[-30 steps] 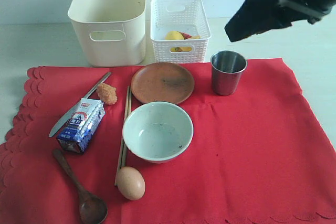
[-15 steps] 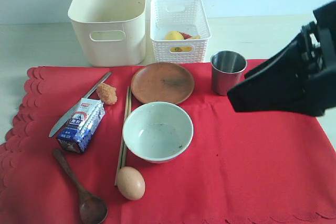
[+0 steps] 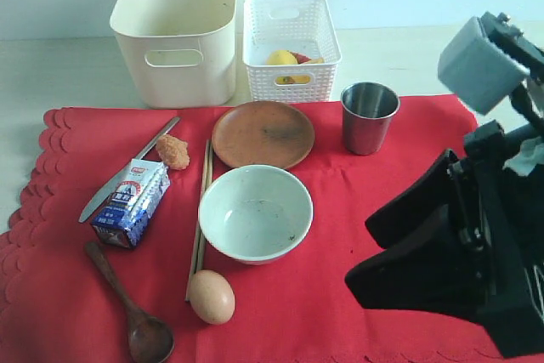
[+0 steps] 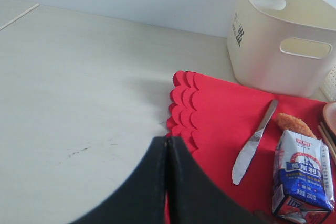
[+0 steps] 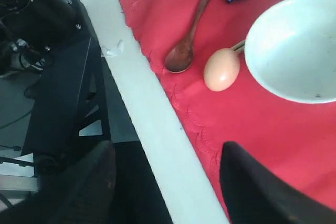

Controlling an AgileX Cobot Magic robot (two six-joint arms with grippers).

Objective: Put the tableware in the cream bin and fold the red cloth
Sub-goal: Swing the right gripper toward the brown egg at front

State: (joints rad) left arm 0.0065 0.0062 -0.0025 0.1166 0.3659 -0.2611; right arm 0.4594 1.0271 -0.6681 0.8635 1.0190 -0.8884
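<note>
Right gripper (image 3: pixel 361 252): spread wide, empty; hanging above the near right part of the red cloth (image 3: pixel 408 167), tips aimed toward the middle of the spread.
Left gripper (image 4: pixel 167 142): pressed together, holding nothing; over bare table (image 4: pixel 79 77) just off the cloth's scalloped left edge.
Bowl (image 3: pixel 255 212): closest tableware to the right gripper; upright, mouth up, mid-cloth; egg (image 3: pixel 211 296) just beside its near-left rim.
Cup (image 3: pixel 369 116): upright, mouth up, far right part of cloth.
Plate (image 3: pixel 263 133): flat, just behind the bowl.
Chopsticks (image 3: pixel 201 218): paired, along the bowl's left side; long axis near-to-far, far ends at the plate's edge, near ends by the egg.
Knife (image 3: pixel 127 169): long axis diagonal; handle toward the cream bin (image 3: pixel 136 74), blade toward the near left; milk carton (image 3: pixel 130 202) just beside.
Spoon (image 3: pixel 127 303): near-left corner; scoop toward the front edge, handle slanting away to the far left.
Bin: on bare table behind the cloth's far left edge; no tableware visible inside.
Cloth: flat, unfolded, long axis left to right.
Step (judged): start of clearing; first pick not yet made, bowl or cup the likely target.
Next move (judged): descend onto a rim, one finger inside and one outside, close, lift, carry across to the bin. Folding only once the cloth is bare, food and carton included.
</note>
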